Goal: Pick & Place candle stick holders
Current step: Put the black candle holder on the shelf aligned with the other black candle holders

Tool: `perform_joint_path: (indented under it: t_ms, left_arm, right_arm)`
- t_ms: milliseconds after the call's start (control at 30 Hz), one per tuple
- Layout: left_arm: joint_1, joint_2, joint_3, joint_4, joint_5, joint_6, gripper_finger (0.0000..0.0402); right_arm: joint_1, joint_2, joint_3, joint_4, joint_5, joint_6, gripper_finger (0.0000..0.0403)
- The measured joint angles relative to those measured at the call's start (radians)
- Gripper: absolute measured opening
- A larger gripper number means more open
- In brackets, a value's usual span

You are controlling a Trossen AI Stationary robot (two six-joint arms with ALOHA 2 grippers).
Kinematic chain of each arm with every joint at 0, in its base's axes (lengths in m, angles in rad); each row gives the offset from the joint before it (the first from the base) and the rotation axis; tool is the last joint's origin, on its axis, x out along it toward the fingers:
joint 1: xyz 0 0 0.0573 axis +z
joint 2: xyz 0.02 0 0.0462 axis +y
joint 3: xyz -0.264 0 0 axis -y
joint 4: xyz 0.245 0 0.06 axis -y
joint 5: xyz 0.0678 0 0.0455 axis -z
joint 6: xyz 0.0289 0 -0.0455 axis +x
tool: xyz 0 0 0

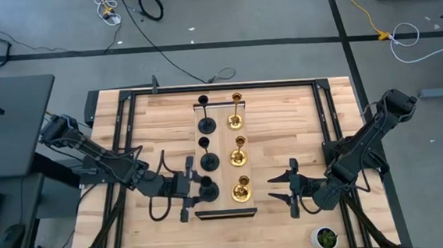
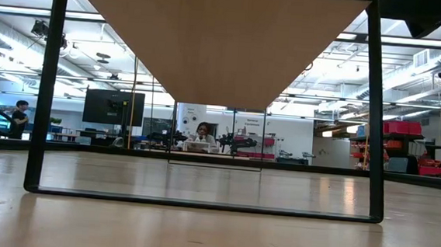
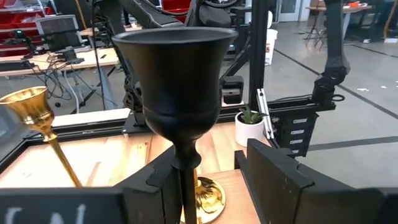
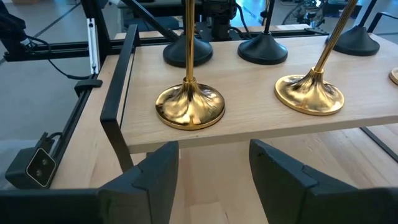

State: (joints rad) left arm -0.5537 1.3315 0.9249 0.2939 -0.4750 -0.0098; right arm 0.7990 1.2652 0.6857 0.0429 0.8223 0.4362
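My left jaws [image 1: 197, 190] are sitting spread around the stem of the near black candlestick [image 1: 209, 190]. In the left wrist view the black cup [image 3: 176, 81] is filling the frame with the fingers [image 3: 158, 183] on either side of the thin stem, and I can't tell if they're actually touching it. The high view isn't giving me that close-up, but it's showing the whole layout: three black candle stick holders and three gold ones [image 1: 242, 189] standing in two rows on a pale wooden board [image 1: 222, 159] in the middle of the surface [image 1: 284, 127].

My right jaws [image 1: 292, 188] are hanging part open and empty just beside the board, facing the near gold one. The right wrist view is showing its shiny flared base [image 4: 189, 106] near the board's edge, mirror-smooth next to the matte black bases [image 4: 188, 53] behind.

The low view is only catching the board's underside, its dark frame [image 2: 199, 204], the table top and the room behind.
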Motion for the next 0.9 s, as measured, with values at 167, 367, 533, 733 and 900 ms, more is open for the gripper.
perform_joint_path:
  t_ms: [167,367,533,733,900]
  left_arm:
    - [0.000,0.000,0.000,-0.014,-0.028,0.004,0.0168]
    - [-0.003,0.000,0.000,-0.044,-0.062,-0.040,0.0168]
    - [-0.007,-0.001,0.000,-0.090,-0.122,-0.005,0.0168]
    - [-0.006,-0.005,0.000,-0.132,-0.162,-0.023,0.0168]
    - [-0.007,-0.019,0.000,-0.198,-0.212,-0.056,0.0168]
  right_arm:
    - [0.000,0.000,0.000,0.000,0.000,0.000,0.0196]
    - [0.000,0.000,0.000,0.000,0.000,0.000,0.0196]
    - [0.000,0.000,0.000,0.000,0.000,0.000,0.0196]
    - [0.000,0.000,0.000,0.000,0.000,0.000,0.0196]
    - [0.000,0.000,0.000,0.000,0.000,0.000,0.0196]
